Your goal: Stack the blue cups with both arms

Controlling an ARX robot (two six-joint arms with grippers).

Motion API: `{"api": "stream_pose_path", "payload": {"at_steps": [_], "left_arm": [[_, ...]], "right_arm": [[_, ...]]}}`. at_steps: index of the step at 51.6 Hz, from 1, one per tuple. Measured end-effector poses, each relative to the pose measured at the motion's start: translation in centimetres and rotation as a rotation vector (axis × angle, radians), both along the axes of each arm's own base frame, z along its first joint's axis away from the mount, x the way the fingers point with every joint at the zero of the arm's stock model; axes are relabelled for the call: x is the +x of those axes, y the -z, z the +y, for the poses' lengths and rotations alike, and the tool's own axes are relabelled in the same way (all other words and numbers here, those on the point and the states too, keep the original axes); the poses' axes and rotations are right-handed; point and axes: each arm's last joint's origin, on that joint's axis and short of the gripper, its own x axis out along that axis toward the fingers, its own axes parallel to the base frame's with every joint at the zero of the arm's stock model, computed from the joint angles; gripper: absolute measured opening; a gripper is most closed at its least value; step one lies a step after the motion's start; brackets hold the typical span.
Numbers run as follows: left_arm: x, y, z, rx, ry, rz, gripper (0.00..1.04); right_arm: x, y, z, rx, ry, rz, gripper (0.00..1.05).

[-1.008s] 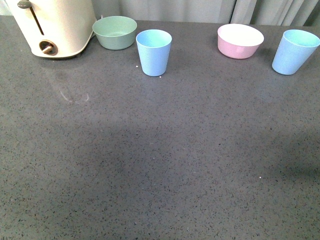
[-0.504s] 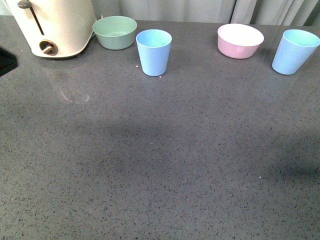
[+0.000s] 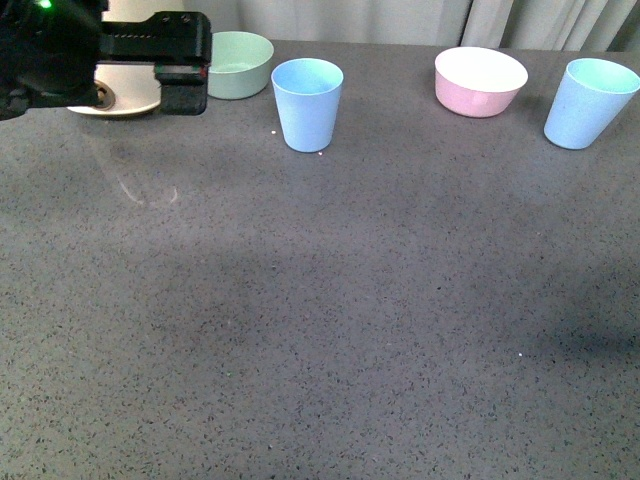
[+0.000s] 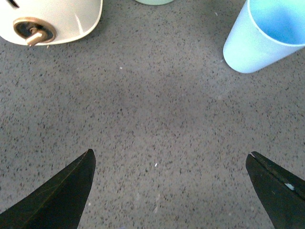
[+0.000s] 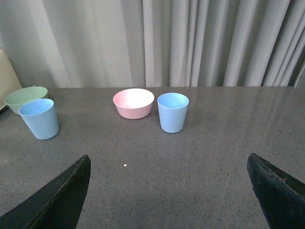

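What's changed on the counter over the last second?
The left gripper has swung in from the left edge, open and empty, now in front of the white appliance and hiding part of the green bowl. The middle blue cup, right blue cup and pink bowl stayed put.

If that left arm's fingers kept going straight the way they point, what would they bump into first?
Probably the counter: the left wrist view shows its bare top straight ahead between the open left fingers, with the nearest blue cup off to one side. Depth is uncertain.
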Motion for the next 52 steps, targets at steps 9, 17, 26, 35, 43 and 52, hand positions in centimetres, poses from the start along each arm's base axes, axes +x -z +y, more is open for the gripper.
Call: {"api": "stream_pose_path", "payload": {"at_steps": [9, 17, 26, 35, 43, 52], "left_arm": [[2.4, 0.1, -1.9, 0.014, 0.015, 0.023, 0.96], [4.0, -0.1, -3.5, -0.001, 0.011, 0.049, 0.96], [5.7, -0.5, -5.6, -0.019, -0.015, 0.073, 0.96], [6.9, -0.4, -6.9, -0.034, -0.034, 0.098, 0.96], [8.3, -0.4, -8.2, -0.047, -0.064, 0.117, 0.96], [9.6, -0.6, -9.5, -0.061, -0.097, 0.119, 0.96]], "right_arm": [[0.0, 0.0, 0.0, 0.000, 0.000, 0.000, 0.96], [0.0, 0.0, 0.0, 0.000, 0.000, 0.000, 0.96], [0.0, 0.0, 0.0, 0.000, 0.000, 0.000, 0.96], [0.0, 0.0, 0.0, 0.000, 0.000, 0.000, 0.96], [0.0, 0.0, 0.0, 0.000, 0.000, 0.000, 0.96], [0.0, 0.0, 0.0, 0.000, 0.000, 0.000, 0.96]]}}
